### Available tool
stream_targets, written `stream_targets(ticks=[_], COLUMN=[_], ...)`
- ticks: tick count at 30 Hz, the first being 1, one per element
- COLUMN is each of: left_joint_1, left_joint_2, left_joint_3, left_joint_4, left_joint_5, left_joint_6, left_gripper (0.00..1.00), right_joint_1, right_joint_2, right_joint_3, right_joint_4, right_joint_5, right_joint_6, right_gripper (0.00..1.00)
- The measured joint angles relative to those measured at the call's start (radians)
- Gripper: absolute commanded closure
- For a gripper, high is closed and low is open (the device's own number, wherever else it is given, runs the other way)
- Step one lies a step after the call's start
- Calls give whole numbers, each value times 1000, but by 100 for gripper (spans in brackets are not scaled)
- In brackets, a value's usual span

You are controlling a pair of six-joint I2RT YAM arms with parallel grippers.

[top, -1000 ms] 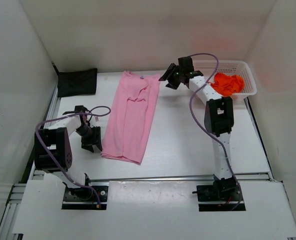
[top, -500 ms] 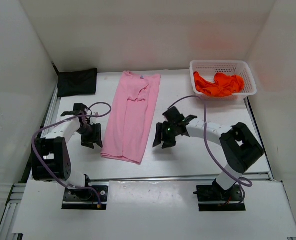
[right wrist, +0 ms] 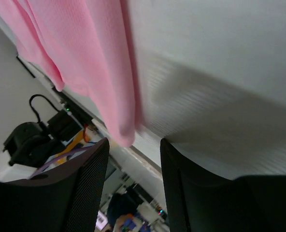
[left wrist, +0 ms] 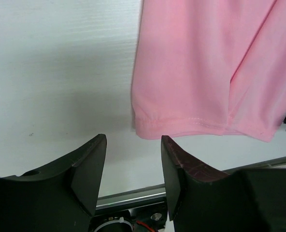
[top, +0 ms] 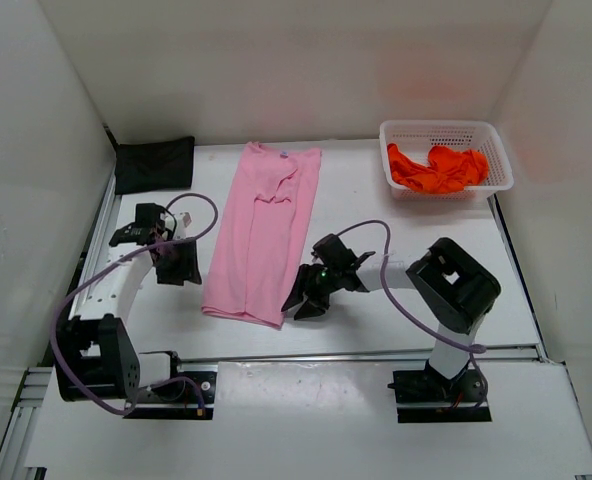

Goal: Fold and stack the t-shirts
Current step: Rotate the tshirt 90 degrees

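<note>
Pink t-shirt (top: 261, 230): lay flat in a long strip, mid-table
Left gripper (top: 181, 268): jaws apart, empty, beside its left edge
Right gripper (top: 301, 300): jaws apart, empty, at its near right corner
Orange t-shirt (top: 441, 170): bunched in basket (top: 498, 152)

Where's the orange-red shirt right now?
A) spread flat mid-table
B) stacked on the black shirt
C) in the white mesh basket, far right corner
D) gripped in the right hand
C: the orange-red t-shirt lies crumpled inside the white basket at the far right corner of the table, with neither arm near it.
</note>
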Motion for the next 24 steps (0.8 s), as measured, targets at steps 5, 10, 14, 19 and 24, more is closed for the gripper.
stream_targets(ticks=[5,10,14,19,24], left_joint_1=[0,0,0,-17,-137], left_joint_2=[-44,-61,-69,-84,-85], left_joint_3=[0,0,0,-21,-94], left_joint_4=[1,4,5,15,1], left_joint_5=[-11,-50,-67,-130,-186], left_joint_6=[0,0,0,0,0], left_gripper=[40,40,40,40,40], right_joint_1=[14,21,28,27,-15], right_joint_2=[66,99,141,146,44], right_joint_3=[47,79,119,108,-27], right_joint_4=[26,18,27,55,46], right_joint_5=[-57,-59,-41,-48,-64], right_joint_6=[42,37,4,-33,-89], right_gripper=[52,74,98,100,100])
